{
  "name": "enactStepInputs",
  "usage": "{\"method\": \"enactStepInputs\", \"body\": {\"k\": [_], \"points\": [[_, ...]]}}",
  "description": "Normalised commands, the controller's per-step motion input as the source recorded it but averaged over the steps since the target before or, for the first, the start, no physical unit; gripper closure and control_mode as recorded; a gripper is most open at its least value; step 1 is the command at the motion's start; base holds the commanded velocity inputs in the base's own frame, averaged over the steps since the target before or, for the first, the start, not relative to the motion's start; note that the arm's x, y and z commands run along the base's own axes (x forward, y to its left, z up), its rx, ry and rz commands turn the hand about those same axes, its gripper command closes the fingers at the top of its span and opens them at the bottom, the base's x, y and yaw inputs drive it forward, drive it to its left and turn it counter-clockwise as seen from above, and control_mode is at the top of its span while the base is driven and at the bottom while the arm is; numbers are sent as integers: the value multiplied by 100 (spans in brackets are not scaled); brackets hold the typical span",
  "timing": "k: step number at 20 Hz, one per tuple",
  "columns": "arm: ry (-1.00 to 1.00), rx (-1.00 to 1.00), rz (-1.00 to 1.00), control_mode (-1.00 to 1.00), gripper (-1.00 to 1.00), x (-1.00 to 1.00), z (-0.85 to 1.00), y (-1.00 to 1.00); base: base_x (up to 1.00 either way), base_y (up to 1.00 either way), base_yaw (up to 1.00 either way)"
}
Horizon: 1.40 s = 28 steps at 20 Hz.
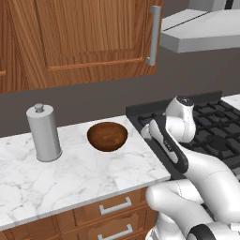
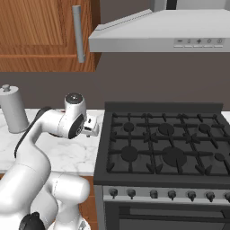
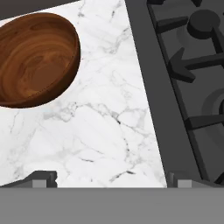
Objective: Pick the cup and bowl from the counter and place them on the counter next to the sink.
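The gripper (image 3: pixel 109 179) hangs above the counter (image 3: pixel 100 131) with its jaws spread wide and nothing between them; its two dark fingertips (image 3: pixel 41 178) show far apart at the bottom of the hand view, one over bare marble, the other at the edge of the stove (image 3: pixel 183 78). In the right base view the hand (image 2: pixel 90 126) points down at the strip of marble just left of the black gas stove (image 2: pixel 166 143).

The bowl (image 3: pixel 35 59), dark reddish-brown and wood-grained, stands upright on the counter a little to the left of the gripper and farther back, well apart from the fingers. In the left base view the bowl (image 1: pixel 107 136) sits near the back of the white marble counter (image 1: pixel 70 178), between the stove (image 1: pixel 211 126) on its right and a grey cylindrical canister (image 1: pixel 44 133) with a knobbed lid on its left. Brown wooden wall cabinets (image 1: pixel 79 37) hang above, and a grey range hood (image 2: pixel 161 36) hangs over the stove.
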Motion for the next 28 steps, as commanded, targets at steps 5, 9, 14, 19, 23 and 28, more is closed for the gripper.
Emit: {"method": "enactStepInputs", "body": {"k": [5, 9, 14, 19, 23, 28], "points": [[0, 2, -24, -100, -100, 59, 0, 8, 0, 0, 0], [0, 0, 0, -100, -100, 44, 1, 7, 0, 0, 0], [9, 2, 7, -100, -100, 22, -12, 32, 0, 0, 0], [17, 7, 9, -100, -100, 9, -25, 24, 0, 0, 0], [12, 9, 5, -100, -100, -9, -22, 2, 0, 0, 0], [0, 11, 0, -100, -100, -11, -1, -16, 0, 0, 0]]}}
